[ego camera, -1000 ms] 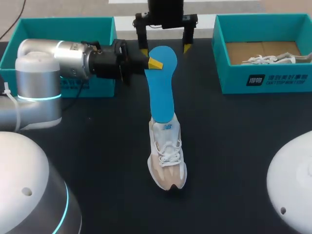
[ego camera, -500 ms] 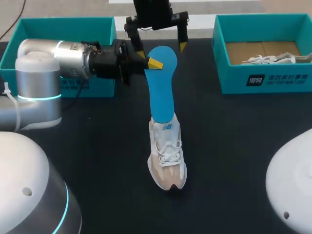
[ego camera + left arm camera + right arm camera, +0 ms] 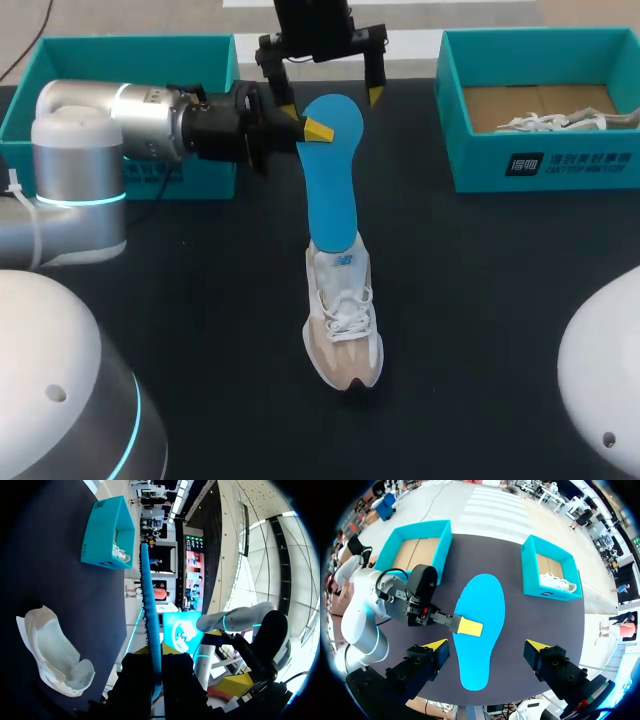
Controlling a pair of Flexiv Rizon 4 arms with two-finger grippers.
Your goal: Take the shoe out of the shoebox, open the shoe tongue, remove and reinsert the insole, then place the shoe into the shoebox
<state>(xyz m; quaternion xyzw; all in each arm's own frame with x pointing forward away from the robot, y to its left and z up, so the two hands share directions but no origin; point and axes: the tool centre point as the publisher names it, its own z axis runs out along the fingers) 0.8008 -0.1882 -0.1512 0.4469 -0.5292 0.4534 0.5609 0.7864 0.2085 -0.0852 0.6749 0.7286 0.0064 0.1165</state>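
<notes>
Left claw: The left claw (image 3: pixel 315 128) was clamped on one end of the flat blue foot-shaped insole (image 3: pixel 330 180), with a yellow-tipped finger on each face. In its own wrist view the sheet ran edge-on between the fingers and straight ahead.
Insole's far end: It hung in the air, well clear of the beige-and-white laced sneaker (image 3: pixel 342 320), which stood on the black table (image 3: pixel 480 300) ahead of and below that claw.
Right claw: The right claw (image 3: pixel 486 645) hung spread wide above the gripped end of the insole, one tip off to each side, touching nothing.
Change: Over the past second the right claw had drifted toward the left arm's side and farther back, and had turned slightly. In the last half second it held its place. The left claw, insole and sneaker had not shifted.
Count: There was one insole and two claws. There were two boxes: a teal cardboard shoebox (image 3: pixel 120 50) behind the left arm, and a second teal shoebox (image 3: pixel 540 170) well off to the right claw's other side. There were two shoes: the sneaker on the table and a white laced shoe (image 3: pixel 555 122) lying in that second box.
</notes>
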